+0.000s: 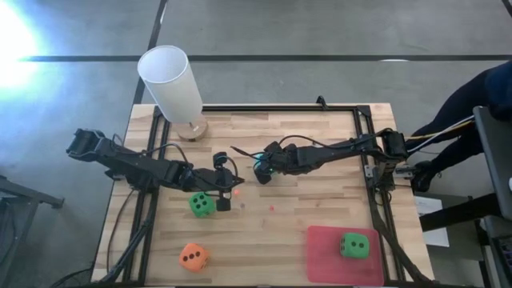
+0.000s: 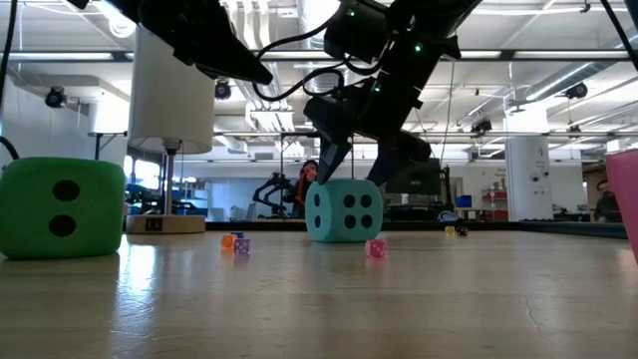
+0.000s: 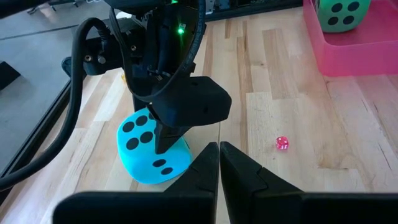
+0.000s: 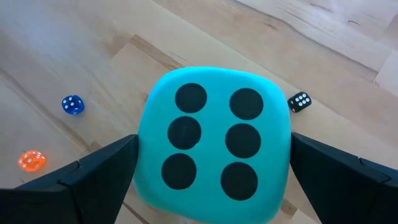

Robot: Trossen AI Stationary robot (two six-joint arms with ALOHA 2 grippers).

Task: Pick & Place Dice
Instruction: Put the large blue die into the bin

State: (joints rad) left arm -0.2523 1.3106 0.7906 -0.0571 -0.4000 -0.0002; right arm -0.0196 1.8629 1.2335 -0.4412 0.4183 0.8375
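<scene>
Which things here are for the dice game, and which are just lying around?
For the job:
teal die, between the open right claw
green die on the table
orange die
green die on the pink mat

Lying about:
white cylinder
tiny dice

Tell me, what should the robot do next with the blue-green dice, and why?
Probably close the right gripper on the teal die. Its open fingers already stand on either side of the die, which sits on the table, so squeezing seems the next step.
</scene>
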